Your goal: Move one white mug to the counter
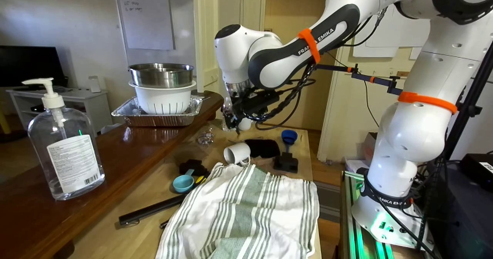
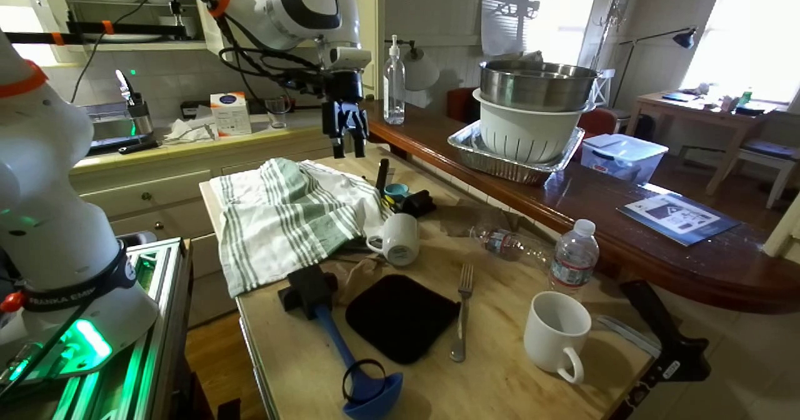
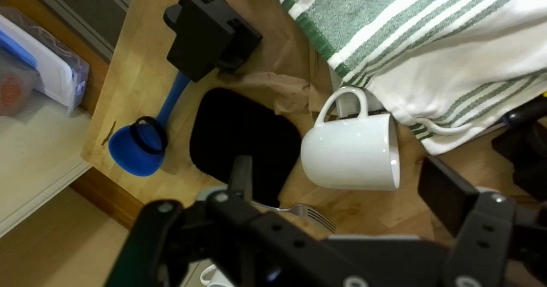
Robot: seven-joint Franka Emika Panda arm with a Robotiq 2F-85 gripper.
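One white mug point(image 3: 352, 154) is laid on its side on the desk point(image 2: 494, 382), its handle turned toward the striped towel point(image 3: 419, 52); a second mug point(image 2: 556, 332) is stood upright well apart, and the tipped one is judged likelier to be taken. It is found below the gripper point(image 2: 349, 151), whose fingers point(image 3: 444, 195) are parted wide with nothing held. In the wrist view it is framed within that gap, slightly above the fingertips' line, base toward one finger and rim toward the other. The long axis thus runs roughly along the line of closing; a turn of the wrist would probably be needed for the body to be clasped crosswise. Smooth, curved glaze is shown, so rolling or slipping may be expected. Crumpled brown paper point(image 3: 284, 56), the towel's woven folds and a matte, round-cornered black pad point(image 3: 243, 133) are seen just beside it. Farther out, the counter point(image 1: 123, 155), glossy dark wood, is raised along one side of the desk, and a crinkled foil tray point(image 1: 158, 121), a slotted colander point(image 1: 163, 99) and a steel bowl point(image 1: 161, 77) are stacked on it.
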